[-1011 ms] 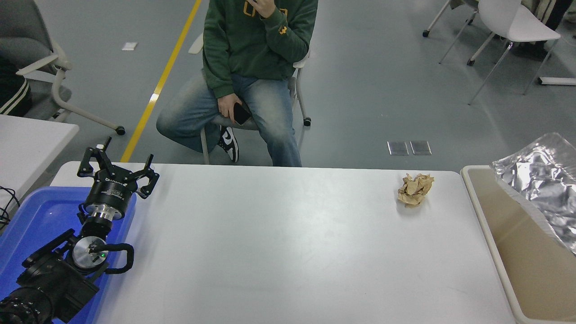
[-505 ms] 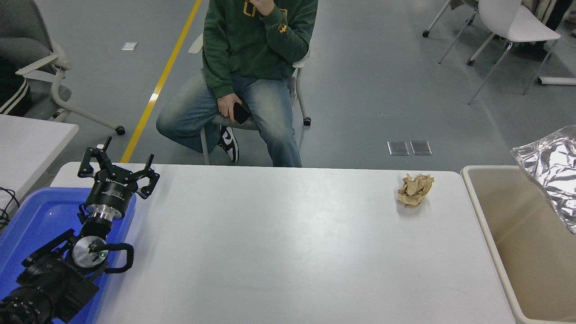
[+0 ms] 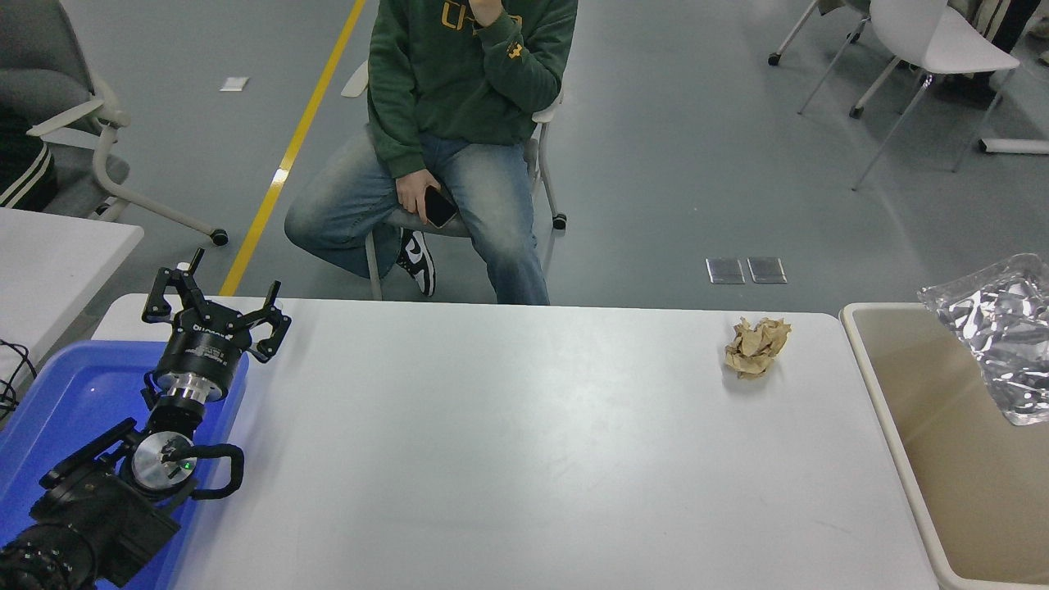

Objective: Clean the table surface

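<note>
One table surface [image 3: 508, 442], white, matte, with rounded corners, fills the near and middle part of the scene from left to right.

One ball of crumpled brown paper [image 3: 756, 347] lies on it close to the far right corner, apart from everything else.

One blue plastic tray [image 3: 57, 410] sits at the near left, over the table's left end.

One left gripper [image 3: 215, 310], black, hangs above the tray's far right corner on its arm from the lower left; its fingers [image 3: 270, 321] are spread wide and hold nothing.

One beige bin [image 3: 951, 459] stands just beside the table's right edge, its rim running from far to near.

One sheet of crumpled silver foil [image 3: 996, 332] sits over the far right part of the bin (whether it touches the rim or anything holds it cannot be told), cut off by the right edge.

The right gripper is out of view.

One person in a green sweatshirt [image 3: 459, 74] and jeans sits on a chair beyond the far side, a dark phone [image 3: 439, 206] in one hand [image 3: 414, 195].

One smaller white table [image 3: 49, 262] shows at the far left.
</note>
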